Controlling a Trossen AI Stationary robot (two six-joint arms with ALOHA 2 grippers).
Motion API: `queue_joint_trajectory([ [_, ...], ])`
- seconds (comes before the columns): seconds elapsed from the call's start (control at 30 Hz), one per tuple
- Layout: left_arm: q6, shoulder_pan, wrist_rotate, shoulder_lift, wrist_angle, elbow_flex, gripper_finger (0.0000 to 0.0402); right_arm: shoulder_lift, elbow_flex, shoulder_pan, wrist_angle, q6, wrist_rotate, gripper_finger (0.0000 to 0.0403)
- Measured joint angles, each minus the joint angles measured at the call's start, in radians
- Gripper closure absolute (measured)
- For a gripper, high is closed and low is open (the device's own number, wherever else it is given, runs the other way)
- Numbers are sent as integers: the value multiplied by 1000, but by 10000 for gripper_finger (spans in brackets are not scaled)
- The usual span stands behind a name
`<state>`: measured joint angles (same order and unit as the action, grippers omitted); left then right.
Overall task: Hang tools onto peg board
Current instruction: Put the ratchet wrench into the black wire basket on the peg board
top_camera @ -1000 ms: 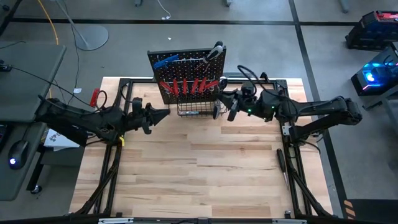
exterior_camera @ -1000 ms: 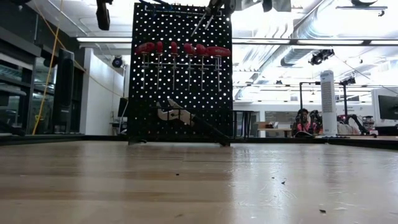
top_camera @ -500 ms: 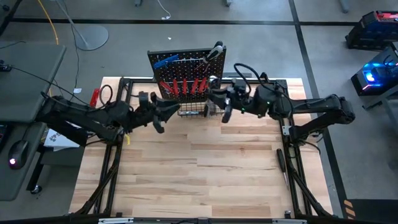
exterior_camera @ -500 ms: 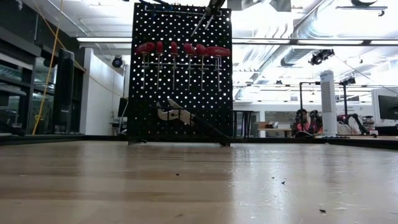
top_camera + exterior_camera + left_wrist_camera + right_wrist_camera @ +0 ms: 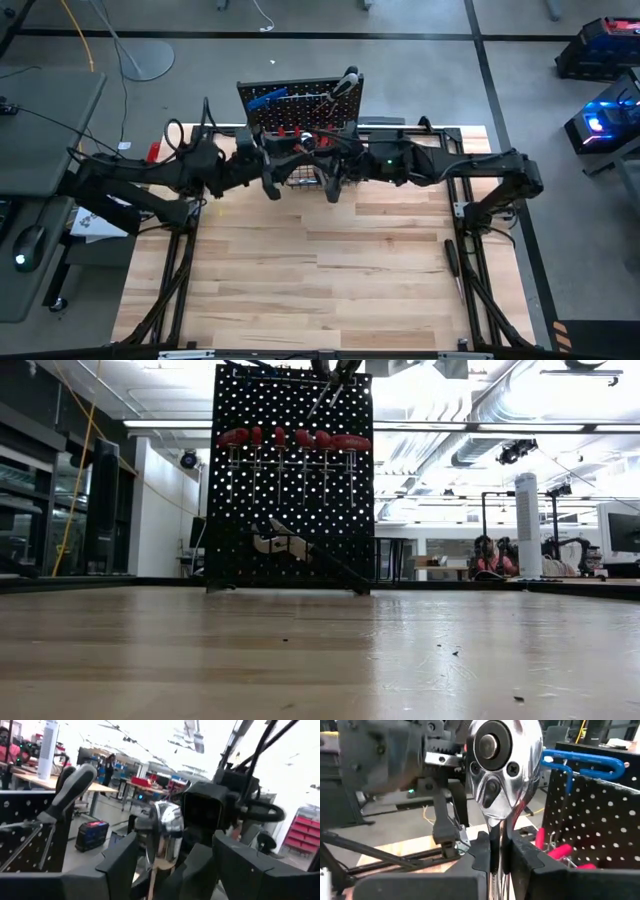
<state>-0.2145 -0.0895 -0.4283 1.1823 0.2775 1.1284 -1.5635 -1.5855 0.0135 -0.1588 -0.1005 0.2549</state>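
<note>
The black peg board point(image 5: 300, 105) stands upright at the table's far edge, with red-handled screwdrivers point(image 5: 295, 440) hanging in a row and a blue T-handle key point(image 5: 585, 762) near its top. My two grippers meet in front of it. My right gripper point(image 5: 495, 852) is shut on the chrome ratchet point(image 5: 502, 765). My left gripper point(image 5: 172, 862) is open. Its fingers stand on either side of the ratchet's head point(image 5: 165, 832), apart from it. A dark-handled tool point(image 5: 75, 790) hangs at the board's upper right corner. My right gripper pinches the ratchet's neck point(image 5: 496, 832), just below the round head, between its two fingers. The fingers come about level from the table's right. The head stands up above the fingertips, and the ratchet is lifted clear of the table. The fingers hide its handle.
A black wire basket point(image 5: 305, 178) sits at the board's base, under both grippers. The wooden table point(image 5: 320, 270) stretches toward the near edge inside a black frame point(image 5: 180, 280). In the room behind, a person point(image 5: 488, 555) sits at a bench.
Both grippers have risen and come together in front of the peg board: the left toward the table's right, the right toward its left, carrying the ratchet. My left gripper has opened as it came in around the ratchet's head.
</note>
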Motion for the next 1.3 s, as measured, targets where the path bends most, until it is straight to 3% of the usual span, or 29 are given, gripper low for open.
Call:
queue_joint_trajectory([
  [0.23,3,3,18,18,-63,6,164,-27,-24,-1,12,6,7,377],
  [0.33,-11,3,-23,28,-77,5,164,-28,-24,0,13,12,22,377],
  [0.63,-18,37,-43,59,-33,6,171,-27,-24,-1,14,30,-19,377],
  [0.77,-16,36,-79,59,-16,5,228,-27,-24,-1,3,30,-24,377],
  [0.9,-11,36,-81,57,-32,5,352,-27,-24,-1,-6,22,8,377],
  [1.0,-8,37,-88,53,-29,4,351,-23,-23,0,-14,26,25,376],
  [1.07,8,38,-84,43,-53,4,351,-20,-25,0,-31,15,33,354],
  [1.3,25,94,-188,-55,-216,6,351,15,-106,8,-189,44,115,218],
])
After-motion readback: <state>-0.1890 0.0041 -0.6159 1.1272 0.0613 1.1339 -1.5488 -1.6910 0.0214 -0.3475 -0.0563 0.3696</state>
